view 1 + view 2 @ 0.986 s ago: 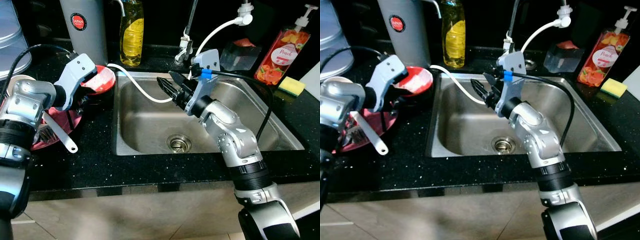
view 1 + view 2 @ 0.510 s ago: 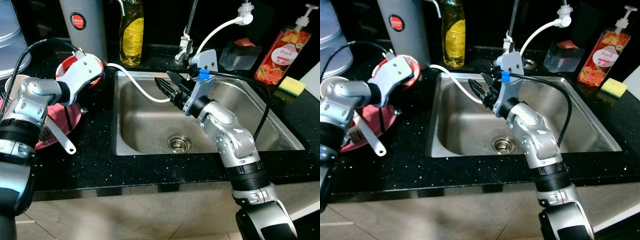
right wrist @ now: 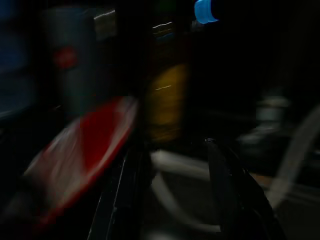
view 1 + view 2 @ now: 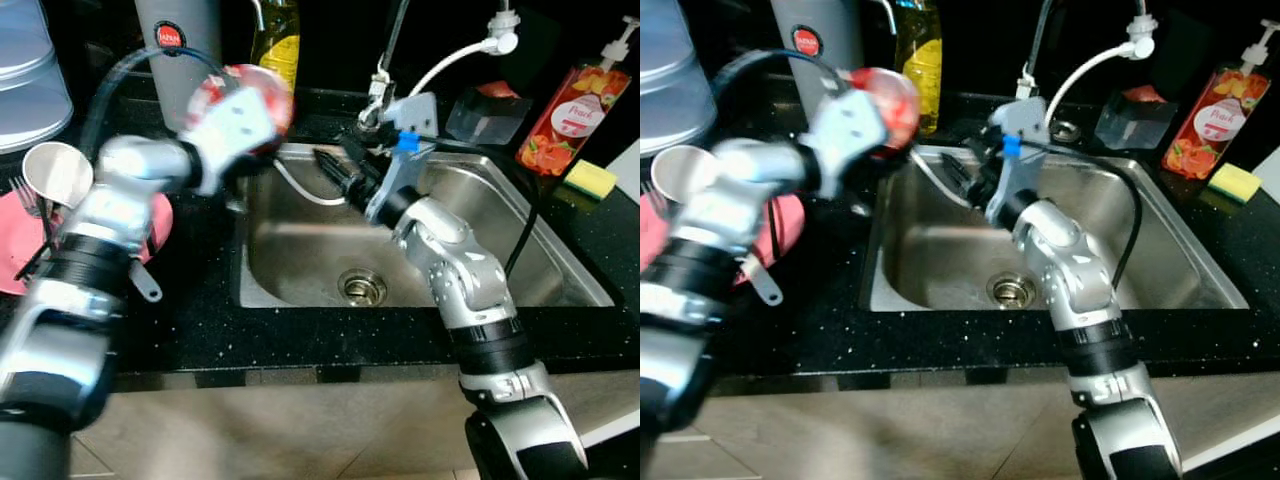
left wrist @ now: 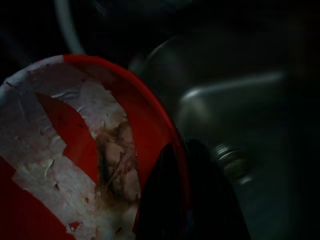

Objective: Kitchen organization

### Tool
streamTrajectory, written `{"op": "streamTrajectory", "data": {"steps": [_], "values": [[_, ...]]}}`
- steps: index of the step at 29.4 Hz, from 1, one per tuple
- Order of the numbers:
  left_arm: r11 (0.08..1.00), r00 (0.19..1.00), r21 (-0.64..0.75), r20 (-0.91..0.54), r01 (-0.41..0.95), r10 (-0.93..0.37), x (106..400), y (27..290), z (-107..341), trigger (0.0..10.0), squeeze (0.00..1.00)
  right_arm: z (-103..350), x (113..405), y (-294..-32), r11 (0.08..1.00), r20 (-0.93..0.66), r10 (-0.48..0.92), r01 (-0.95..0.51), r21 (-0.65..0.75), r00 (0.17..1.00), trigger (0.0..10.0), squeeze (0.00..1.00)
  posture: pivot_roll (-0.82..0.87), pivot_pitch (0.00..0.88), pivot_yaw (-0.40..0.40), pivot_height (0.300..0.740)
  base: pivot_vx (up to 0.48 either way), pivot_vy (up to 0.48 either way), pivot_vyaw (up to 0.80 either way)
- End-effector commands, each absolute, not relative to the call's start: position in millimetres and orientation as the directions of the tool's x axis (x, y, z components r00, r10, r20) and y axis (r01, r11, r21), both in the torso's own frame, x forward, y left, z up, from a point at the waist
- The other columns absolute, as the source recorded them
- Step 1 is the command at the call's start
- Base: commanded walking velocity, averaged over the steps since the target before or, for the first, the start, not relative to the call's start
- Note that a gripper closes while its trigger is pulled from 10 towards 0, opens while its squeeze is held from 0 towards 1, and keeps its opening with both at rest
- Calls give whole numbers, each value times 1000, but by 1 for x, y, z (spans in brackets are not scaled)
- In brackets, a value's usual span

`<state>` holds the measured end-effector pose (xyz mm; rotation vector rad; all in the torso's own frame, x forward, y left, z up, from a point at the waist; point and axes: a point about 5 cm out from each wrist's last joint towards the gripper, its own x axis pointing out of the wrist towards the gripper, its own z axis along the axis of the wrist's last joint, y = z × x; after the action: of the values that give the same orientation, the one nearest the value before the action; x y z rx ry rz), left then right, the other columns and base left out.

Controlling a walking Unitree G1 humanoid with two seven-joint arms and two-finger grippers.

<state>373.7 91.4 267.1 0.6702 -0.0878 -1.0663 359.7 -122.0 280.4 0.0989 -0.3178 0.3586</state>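
A red and white bowl (image 4: 250,88), smeared with food residue inside, hangs blurred above the sink's back left corner. My left gripper (image 5: 182,150) is shut on its rim; the bowl (image 5: 75,145) lies close before the left wrist camera, over the steel sink (image 5: 240,95). My right gripper (image 4: 335,172) stands open over the back of the sink (image 4: 560,260), just right of the bowl, with nothing between its fingers (image 3: 225,190). In the right wrist view the bowl (image 3: 85,145) is a red blur ahead.
On the black counter at left lie a pink plate (image 4: 20,272) with a fork and a white ladle (image 4: 145,288). A grey flask (image 4: 180,45), yellow soap bottle (image 4: 280,40), tap with white hose (image 4: 450,60), peach soap bottle (image 4: 565,110) and sponge (image 4: 585,178) line the back.
My left arm has swung up and to the right, carrying the red bowl from above the pink plate to the sink's back left corner. The right gripper has barely moved.
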Motion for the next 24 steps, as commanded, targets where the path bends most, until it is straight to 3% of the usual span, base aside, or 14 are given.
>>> {"op": "streamTrajectory", "data": {"steps": [1,8,9,10,11,17,21,22,24], "values": [[277,463,501,-295,820,-836,375,77,255,10000,0,283,364,-143,966,335,210,-248,76,919,10000,0,201,0,-93,740,0,0,0],[246,423,413,-422,877,-802,377,65,216,10000,0,283,363,-163,982,337,111,-155,106,935,10000,0,188,0,-79,740,0,0,0],[250,421,398,-433,883,-797,377,65,211,10000,635,282,362,-163,983,334,105,-149,108,937,10000,0,188,0,-74,740,0,0,0],[253,419,388,-439,886,-795,377,66,208,10000,635,281,362,-163,983,333,101,-145,109,938,10000,0,188,0,-73,740,0,0,0],[262,417,370,-440,891,-795,377,65,206,10000,1000,279,362,-163,984,331,96,-140,113,939,10000,0,189,0,-70,740,0,0,0],[289,413,324,-429,901,-804,378,64,202,10000,1000,276,362,-161,983,328,86,-133,125,941,10000,0,193,0,-68,740,0,0,0],[384,484,373,-228,845,-845,382,65,238,10000,1000,276,362,-156,981,327,95,-144,127,940,10000,0,198,0,-70,740,0,0,0],[444,544,413,-164,795,-823,385,70,252,10000,0,276,362,-155,981,328,103,-151,124,939,10000,0,197,0,-72,740,0,0,0],[519,647,489,-128,701,-752,387,87,271,10000,0,276,361,-152,979,328,127,-172,112,936,10000,0,201,0,-71,740,0,0,0]]}}
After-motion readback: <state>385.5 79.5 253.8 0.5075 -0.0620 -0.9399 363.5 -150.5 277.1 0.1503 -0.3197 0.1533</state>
